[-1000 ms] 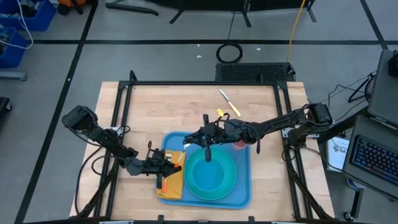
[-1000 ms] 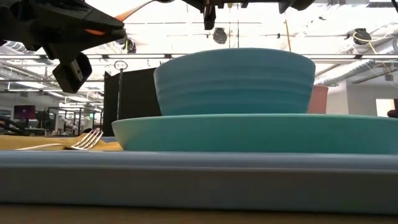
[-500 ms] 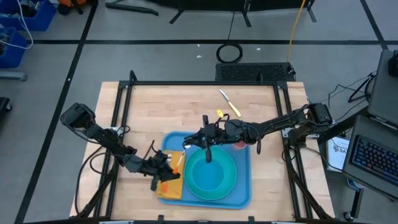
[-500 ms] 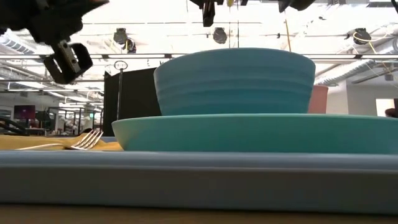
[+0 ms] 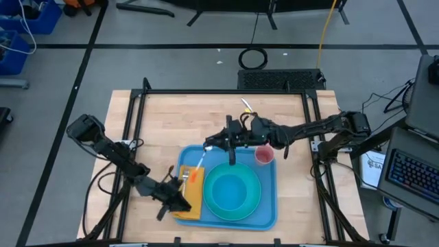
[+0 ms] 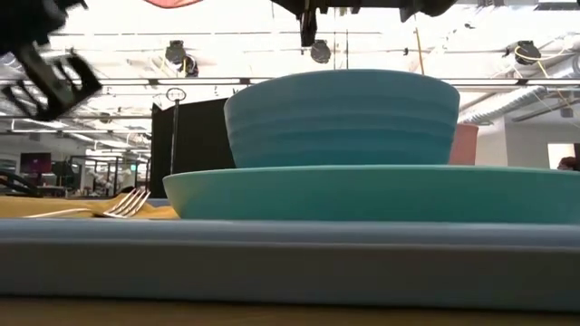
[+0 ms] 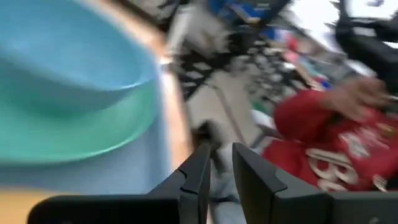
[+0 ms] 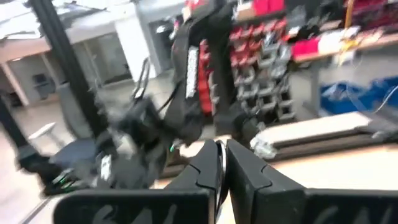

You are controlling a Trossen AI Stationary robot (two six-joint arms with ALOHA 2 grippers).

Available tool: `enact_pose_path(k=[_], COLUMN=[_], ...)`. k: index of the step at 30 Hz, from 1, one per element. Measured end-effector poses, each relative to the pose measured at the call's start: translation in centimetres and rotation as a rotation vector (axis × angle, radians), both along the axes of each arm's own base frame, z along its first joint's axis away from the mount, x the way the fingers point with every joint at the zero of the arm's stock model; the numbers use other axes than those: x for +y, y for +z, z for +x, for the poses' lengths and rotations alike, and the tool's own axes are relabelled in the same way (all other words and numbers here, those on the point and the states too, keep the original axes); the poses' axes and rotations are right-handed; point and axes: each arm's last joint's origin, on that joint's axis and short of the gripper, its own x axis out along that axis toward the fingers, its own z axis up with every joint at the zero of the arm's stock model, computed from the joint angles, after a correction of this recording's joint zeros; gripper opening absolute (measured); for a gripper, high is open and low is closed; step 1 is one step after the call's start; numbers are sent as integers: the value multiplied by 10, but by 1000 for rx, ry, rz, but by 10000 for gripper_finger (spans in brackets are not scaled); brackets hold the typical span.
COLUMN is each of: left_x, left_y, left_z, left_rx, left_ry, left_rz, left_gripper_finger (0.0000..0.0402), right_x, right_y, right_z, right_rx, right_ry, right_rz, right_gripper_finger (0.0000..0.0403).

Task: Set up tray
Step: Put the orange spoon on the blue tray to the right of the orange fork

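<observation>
One tray (image 5: 269, 213) sits on the counter (image 5: 206, 116). It carries one plate (image 5: 255, 204), one bowl (image 5: 230, 191), one pink cup (image 5: 264, 156), one yellow napkin (image 5: 191, 206) and one fork (image 6: 113, 207) lying on the napkin. One more piece of cutlery lies on the bare wood: one with a yellow handle (image 5: 257, 120). Two robot arms reach in, each with one hand: the left hand (image 5: 171, 200) and the right hand (image 5: 232, 147).

light: bright overhead, ceiling glare low view | blur: both wrist views smeared | high view sharp
</observation>
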Motion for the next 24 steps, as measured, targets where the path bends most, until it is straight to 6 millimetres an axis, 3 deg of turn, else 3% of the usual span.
enact_pose_path(k=[5, 9, 14, 18, 24], left_x=[-6, -6, -3, -6, -7], left_y=[18, 33, 48, 51, 51], left_z=[-8, -15, -22, -27, -29], left_rx=[-159, -304, -417, -447, -454], left_ry=[-135, -146, -153, -160, -116], left_rz=[37, 148, 231, 274, 318], left_gripper_finger=[71, 71, 72, 72, 72], right_x=[1, 0, 3, 4, 9], right_y=[-11, -16, -42, -60, -72], right_z=[2, 6, 19, 30, 64], right_rx=[78, 84, 151, 153, 243], right_ry=[22, 15, 26, 76, 145], right_rz=[20, 71, 134, 200, 234], right_gripper_finger=[6, 6, 6, 6, 6])
